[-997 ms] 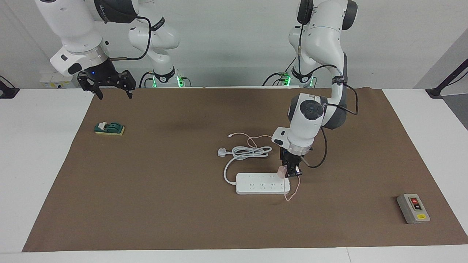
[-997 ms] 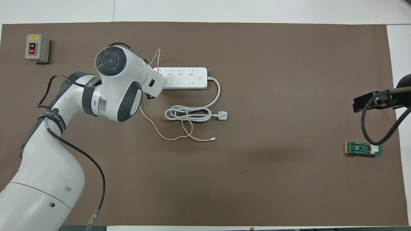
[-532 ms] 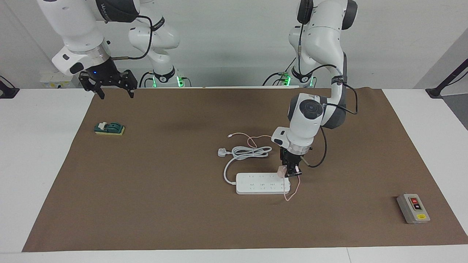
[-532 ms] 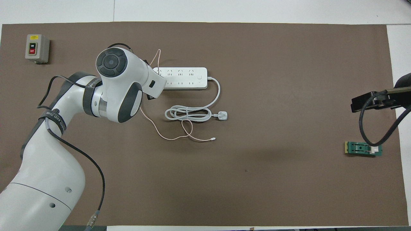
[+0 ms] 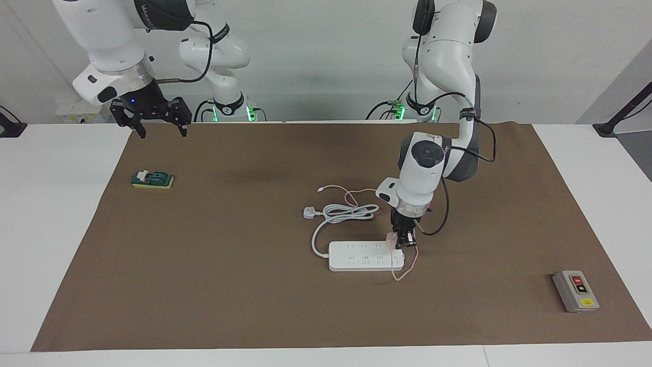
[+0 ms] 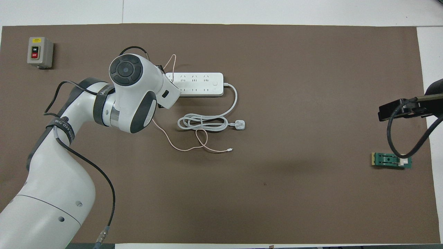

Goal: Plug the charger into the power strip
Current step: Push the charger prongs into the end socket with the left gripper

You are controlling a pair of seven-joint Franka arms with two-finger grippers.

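Charger (image 5: 392, 239), a small pale-pink cube, is pinched in the left claw (image 5: 402, 243), which stands upright over the end of the power strip (image 5: 364, 256) toward the left arm's end of the desk (image 5: 214, 285). It seems held this way so that its pins point straight down to the sockets; the cube looks just at the strip's top face, but I cannot tell if the pins are already inside. Its thin pink cable (image 6: 180, 148) hangs from the cube, loops onto the brown mat, and runs nearer to the robots, where it crosses the strip's coiled white cord (image 6: 202, 122) with its three-pin plug (image 6: 240, 124). This crossing may pull a little on the charger. In the overhead view the left arm hides the claw. The right claw (image 5: 159, 121) waits with fingers spread, raised over the mat's edge near a green switch block (image 5: 152, 179). A grey button box (image 5: 576, 291) lies well apart, in nobody's way.
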